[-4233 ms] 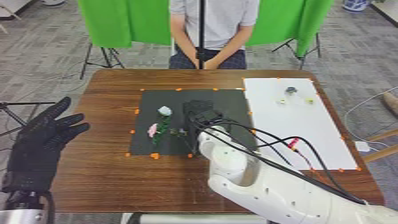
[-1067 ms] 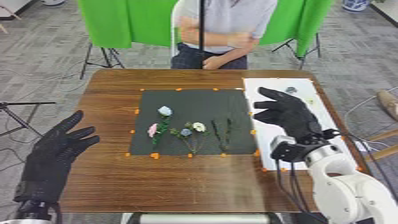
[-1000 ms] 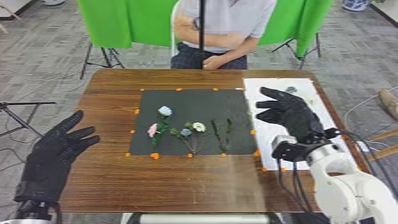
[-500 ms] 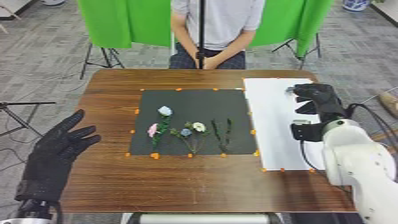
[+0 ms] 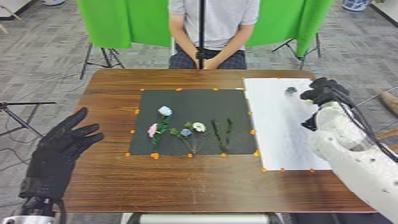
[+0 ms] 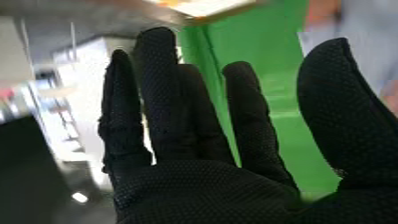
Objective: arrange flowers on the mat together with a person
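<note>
The robot's right hand [image 5: 324,90] hovered – released, fingers extended – over the white sheet's [image 5: 286,132] far right, near a small dark flower [image 5: 290,90].

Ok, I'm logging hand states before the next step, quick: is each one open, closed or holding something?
Left hand: open, holding nothing.
Right hand: open, fingers straight, nothing in its grasp.

In the head view, grey patterned carpet [image 5: 44,57] surrounds a brown wooden table [image 5: 98,185] with visible grain. Green cloth [image 5: 115,25] hangs beyond it from eleven to one o'clock, with splayed black stand legs [image 5: 107,58] beneath. A thin black pole [image 5: 202,30] rises at twelve. Another black stand [image 5: 18,103] is at nine, a blue-and-white pot [image 5: 356,5] near one. The right wrist view catches a small bright light [image 6: 79,197].
</note>
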`<act>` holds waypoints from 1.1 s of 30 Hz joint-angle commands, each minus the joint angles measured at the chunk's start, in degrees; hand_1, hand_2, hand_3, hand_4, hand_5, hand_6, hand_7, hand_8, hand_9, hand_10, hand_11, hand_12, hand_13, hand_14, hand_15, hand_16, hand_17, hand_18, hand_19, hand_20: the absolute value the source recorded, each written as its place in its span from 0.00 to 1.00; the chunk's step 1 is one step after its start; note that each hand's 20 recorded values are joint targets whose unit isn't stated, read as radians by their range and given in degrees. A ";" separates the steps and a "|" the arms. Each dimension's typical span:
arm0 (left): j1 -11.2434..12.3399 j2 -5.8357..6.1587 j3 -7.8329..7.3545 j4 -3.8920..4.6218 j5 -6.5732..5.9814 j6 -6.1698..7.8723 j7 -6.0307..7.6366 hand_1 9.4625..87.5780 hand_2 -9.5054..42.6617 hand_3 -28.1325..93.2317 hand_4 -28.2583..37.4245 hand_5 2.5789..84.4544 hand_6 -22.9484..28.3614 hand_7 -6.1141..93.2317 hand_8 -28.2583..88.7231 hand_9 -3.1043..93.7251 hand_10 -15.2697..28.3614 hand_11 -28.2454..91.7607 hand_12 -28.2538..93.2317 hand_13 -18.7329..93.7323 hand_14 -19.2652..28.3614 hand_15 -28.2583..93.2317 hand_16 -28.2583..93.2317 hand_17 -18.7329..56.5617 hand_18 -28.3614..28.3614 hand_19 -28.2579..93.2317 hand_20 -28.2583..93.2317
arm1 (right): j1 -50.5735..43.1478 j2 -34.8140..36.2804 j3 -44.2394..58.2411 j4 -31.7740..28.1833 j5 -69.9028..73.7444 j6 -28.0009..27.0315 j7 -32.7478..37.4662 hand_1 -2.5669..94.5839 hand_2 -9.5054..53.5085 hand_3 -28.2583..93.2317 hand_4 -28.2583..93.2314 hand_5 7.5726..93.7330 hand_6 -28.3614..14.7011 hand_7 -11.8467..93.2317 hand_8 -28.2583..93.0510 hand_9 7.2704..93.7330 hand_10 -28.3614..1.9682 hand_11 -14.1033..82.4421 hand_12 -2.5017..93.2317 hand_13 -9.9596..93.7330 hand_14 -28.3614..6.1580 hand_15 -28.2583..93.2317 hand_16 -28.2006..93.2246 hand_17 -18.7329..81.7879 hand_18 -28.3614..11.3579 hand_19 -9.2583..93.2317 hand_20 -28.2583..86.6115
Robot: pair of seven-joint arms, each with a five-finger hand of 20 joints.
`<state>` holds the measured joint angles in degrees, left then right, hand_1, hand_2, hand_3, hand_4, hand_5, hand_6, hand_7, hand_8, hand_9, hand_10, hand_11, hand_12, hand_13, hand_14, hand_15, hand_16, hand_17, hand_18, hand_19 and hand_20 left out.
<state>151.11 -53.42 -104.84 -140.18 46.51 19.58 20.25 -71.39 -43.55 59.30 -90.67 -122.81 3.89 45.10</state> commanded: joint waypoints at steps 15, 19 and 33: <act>-0.47 1.25 1.67 0.64 -1.70 1.84 1.90 0.11 0.28 0.87 0.00 0.36 0.56 0.22 0.15 0.39 0.81 0.45 0.32 0.39 0.99 0.67 0.15 0.12 0.95 0.65 0.31 | 8.38 -3.85 -4.06 11.05 -2.11 -14.03 -3.62 0.40 0.05 0.87 0.01 0.42 0.71 0.25 0.13 0.42 0.39 0.26 0.18 0.58 0.40 0.71 0.30 0.36 0.20 0.80 0.30; -0.74 1.70 2.03 0.77 -2.03 2.09 2.36 0.11 0.28 0.87 0.00 0.36 0.56 0.22 0.15 0.39 0.81 0.45 0.32 0.39 0.99 0.67 0.15 0.12 0.95 0.65 0.31 | 9.46 -4.87 -4.87 12.67 -1.95 -15.47 -3.54 0.40 0.05 0.87 0.01 0.42 0.71 0.25 0.13 0.42 0.40 0.26 0.18 0.58 0.41 0.71 0.30 0.36 0.20 0.80 0.30; -0.68 1.91 2.97 0.93 -2.48 2.64 3.42 0.12 0.28 0.87 0.00 0.36 0.56 0.22 0.15 0.40 0.81 0.45 0.32 0.39 0.99 0.68 0.15 0.12 0.95 0.65 0.31 | 8.54 -4.07 -8.58 14.90 -8.56 -2.68 -4.81 0.66 0.00 0.72 0.00 0.88 0.80 0.28 0.23 0.99 0.80 0.25 0.39 0.87 0.77 0.62 0.46 0.51 0.35 0.86 0.28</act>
<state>149.82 -51.51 -102.49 -139.62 44.63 21.33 23.30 -60.43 -48.27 51.40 -75.42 -129.55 -4.34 41.18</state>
